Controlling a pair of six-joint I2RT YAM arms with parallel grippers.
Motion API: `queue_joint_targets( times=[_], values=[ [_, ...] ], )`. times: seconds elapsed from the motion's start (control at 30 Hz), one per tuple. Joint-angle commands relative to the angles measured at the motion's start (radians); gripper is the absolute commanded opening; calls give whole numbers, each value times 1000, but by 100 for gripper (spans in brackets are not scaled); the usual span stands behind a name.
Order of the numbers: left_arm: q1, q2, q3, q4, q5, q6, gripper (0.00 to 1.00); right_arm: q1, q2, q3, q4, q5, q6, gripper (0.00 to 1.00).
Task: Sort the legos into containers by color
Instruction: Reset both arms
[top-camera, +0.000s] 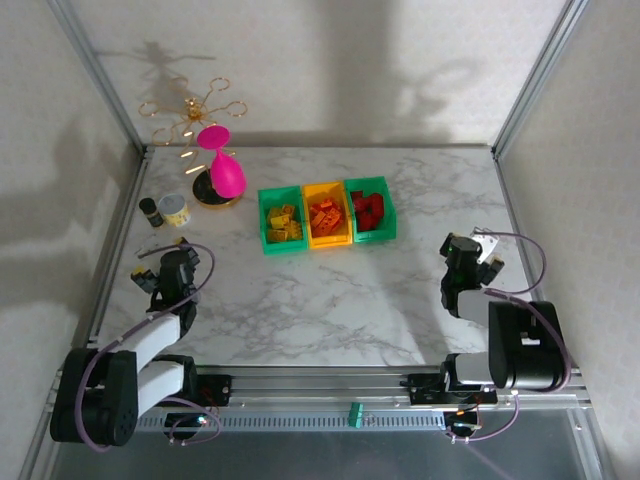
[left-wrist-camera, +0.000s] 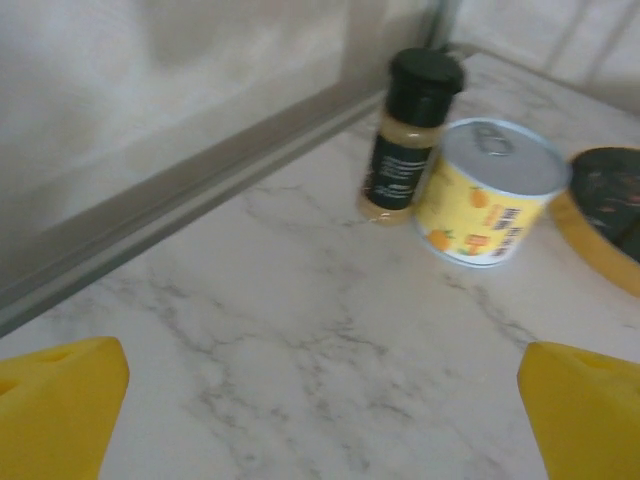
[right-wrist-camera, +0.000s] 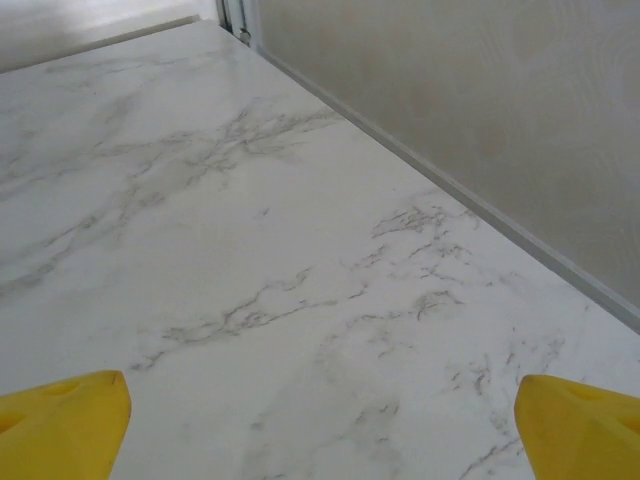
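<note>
Legos (top-camera: 325, 213) look fully sorted, with none loose on the surface (top-camera: 330, 300) around either gripper. The left gripper (left-wrist-camera: 320, 420) and right gripper (right-wrist-camera: 320, 425) both gape wide and empty. Well ahead, between them, three bins (top-camera: 330, 241) hold yellow, orange and red pieces separately, so nothing seems left.

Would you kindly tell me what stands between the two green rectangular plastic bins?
The yellow-orange rectangular plastic bin, holding orange bricks, seen in the top external view.
</note>
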Motion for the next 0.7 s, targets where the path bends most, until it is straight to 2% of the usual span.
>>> queue_joint_targets(
  times=[0.0, 0.1, 0.2, 0.27, 0.4, 0.47, 0.5, 0.53, 0.57, 0.67],
  values=[
    [-3, 1, -79, 346, 141, 69, 100, -10, 10, -46, 376, -185, -96, 99],
    [-5, 32, -102, 464, 221, 61, 100, -19, 21, -24, 378, -325, -153, 99],
    [-12, 148, -100, 598, 245, 77, 100, -20, 88, -34, 448, -442, -199, 98],
    [-22, 189, -105, 681, 298, 106, 100, -20, 96, -98, 541, -461, -207, 99],
    [-55, 335, -82, 791, 313, 174, 100, -20, 173, -130, 670, -493, -216, 99],
    [-82, 403, -59, 810, 274, 193, 99, -20, 169, -83, 566, -517, -226, 99],
    [-99, 450, -28, 808, 243, 206, 99, -22, 184, -90, 614, -515, -227, 99],
    [-104, 462, 4, 758, 226, 211, 99, -22, 175, -86, 581, -514, -227, 99],
    [-81, 439, 16, 693, 261, 181, 99, -22, 179, -86, 595, -514, -228, 99],
    [-71, 443, 14, 706, 264, 175, 99, -17, 180, -90, 600, -507, -233, 99]
  ],
)
